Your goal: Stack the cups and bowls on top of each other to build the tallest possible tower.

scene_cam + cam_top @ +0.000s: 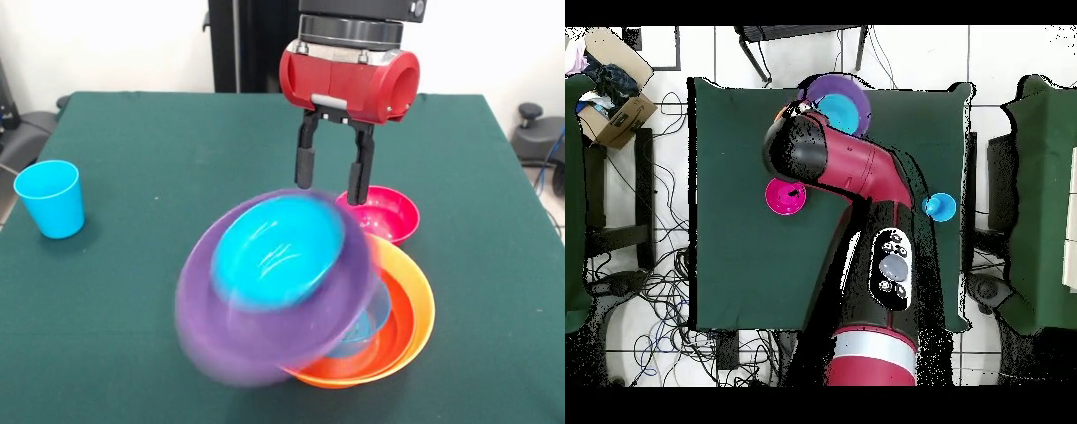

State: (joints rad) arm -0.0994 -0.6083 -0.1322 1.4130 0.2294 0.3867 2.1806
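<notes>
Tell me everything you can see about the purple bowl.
The purple bowl is a wide, round, glossy bowl that looks like plastic, the largest thing at the near side of the stack. It is tilted steeply, its opening turned toward the front camera, and looks smeared as if moving. A blue bowl sits nested inside it. Its lower edge rests against the orange bowl beside it. The tool hangs open just above its upper rim, not gripping it. From overhead it shows near the table's edge.

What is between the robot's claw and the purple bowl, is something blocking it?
Nothing visible blocks it. The open gripper hangs just above the tilted purple bowl, with only air between. A blue bowl sits inside the purple one, and the pink bowl lies behind, off to the side.
</notes>
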